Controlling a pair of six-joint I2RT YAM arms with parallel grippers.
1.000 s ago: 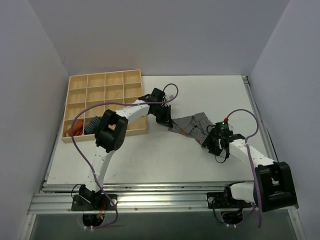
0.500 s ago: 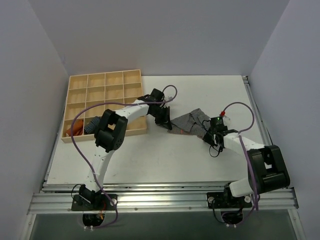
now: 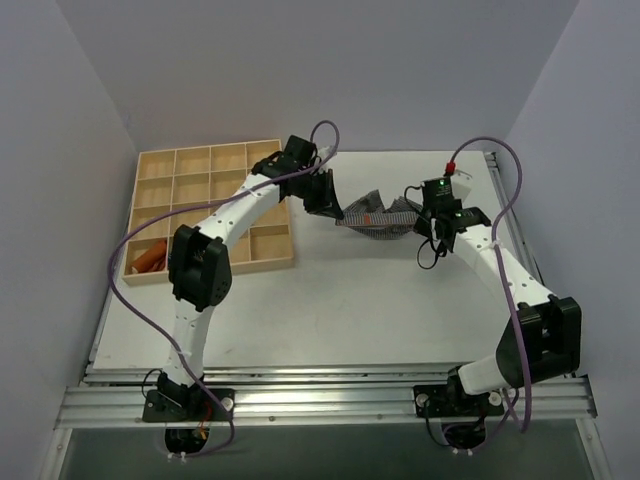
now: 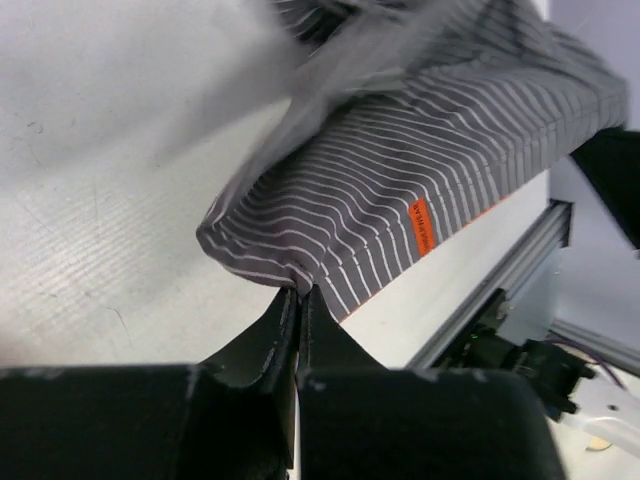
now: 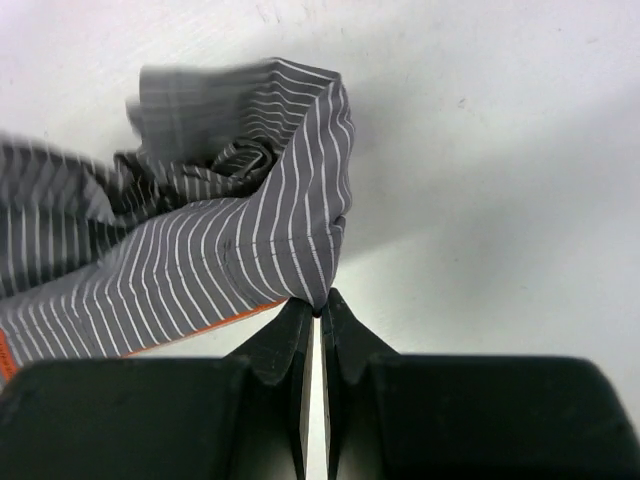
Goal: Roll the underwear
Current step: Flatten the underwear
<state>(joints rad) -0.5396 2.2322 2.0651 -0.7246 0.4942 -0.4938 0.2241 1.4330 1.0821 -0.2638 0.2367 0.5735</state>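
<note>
The underwear is a grey cloth with thin white stripes and an orange trim. It hangs stretched between both grippers over the far middle of the table. My left gripper is shut on its left corner; in the left wrist view the fingertips pinch the cloth. My right gripper is shut on its right corner; in the right wrist view the tips pinch the cloth's lower point. The garment sags and bunches in the middle.
A wooden divided tray lies at the far left of the table, with an orange cloth in its near left compartment. The table's right rail runs just beyond the right arm. White walls close in the back and sides.
The right gripper closed on the underwear's right corner. Both arms then carried the cloth away from the bases toward the far side of the table, lifting it between them.
</note>
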